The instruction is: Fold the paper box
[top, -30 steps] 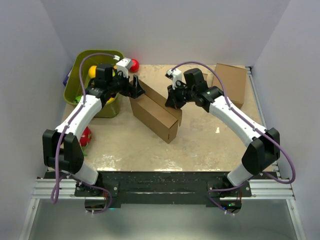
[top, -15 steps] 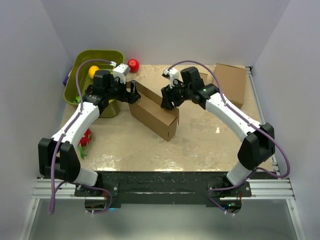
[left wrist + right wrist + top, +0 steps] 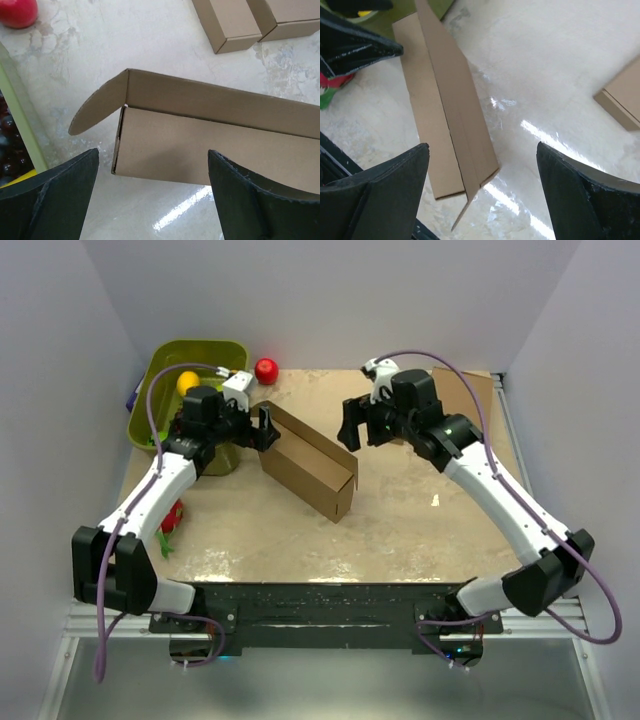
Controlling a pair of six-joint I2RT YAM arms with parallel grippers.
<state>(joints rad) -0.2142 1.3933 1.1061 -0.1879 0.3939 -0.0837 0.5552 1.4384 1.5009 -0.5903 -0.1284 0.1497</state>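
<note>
While both hands hang above it, the paper box (image 3: 308, 462) sits on the desk (image 3: 410, 530) left of centre, its long axis running diagonally from far left to near middle.

Box edges: the long walls are up. A tall back panel (image 3: 225, 107) stands roughly upright along the far long edge. At the far-left end a rounded end flap (image 3: 95, 107) swings outward toward the green bin (image 3: 165, 365). At the opposite end a narrow flap tip (image 3: 462, 215) pokes past the box body.

Left hand (image 3: 267, 428): jaws spread wide with nothing between them, over the far-left corner of the box. I cannot tell from any view whether a finger touches the cardboard. That side is tight, with the bin rim just beside the hand. The red ball (image 3: 266, 370) sits on the desk just beyond it, by the back wall. The yellow ball (image 3: 187, 382) is inside the bin.

Right hand (image 3: 358, 430): jaws wide and empty, raised off the desk. It is just past the box's far long edge near its right end, apart from the cardboard.

Room: bare desk runs along the box's near long side and out to the right, up to the desk's near edge. A strip of bare surface separates the box from the two flat brown boxes (image 3: 227, 20) at the far right. A red-and-green item (image 3: 170, 515) lies at the left desk edge, beside the left arm and well apart from the box.
</note>
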